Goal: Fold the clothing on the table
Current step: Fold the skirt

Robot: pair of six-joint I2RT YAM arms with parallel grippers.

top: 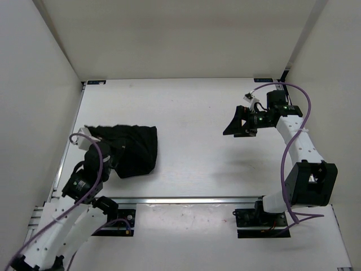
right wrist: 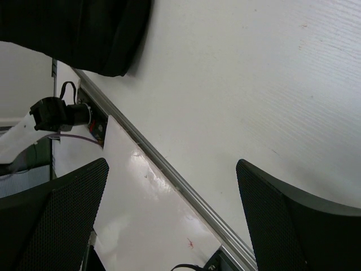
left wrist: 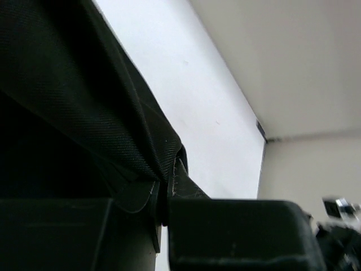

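The black clothing [top: 134, 148] hangs from my left gripper over the left side of the white table [top: 197, 107]. My left gripper [top: 106, 157] is raised above the table, shut on a fold of the clothing. In the left wrist view the clothing [left wrist: 73, 84] drapes up out of the shut gripper [left wrist: 161, 195] and fills the left half. My right gripper [top: 239, 126] hovers open at the far right, well away from the garment. In the right wrist view, that gripper [right wrist: 172, 169] holds nothing, and the clothing [right wrist: 73, 34] shows at the top left.
A metal rail [top: 186, 199] runs along the table's near edge, with both arm bases just in front of it. White enclosure walls [top: 34, 84] close in the left, back and right sides. A purple cable [top: 290, 141] loops along the right arm.
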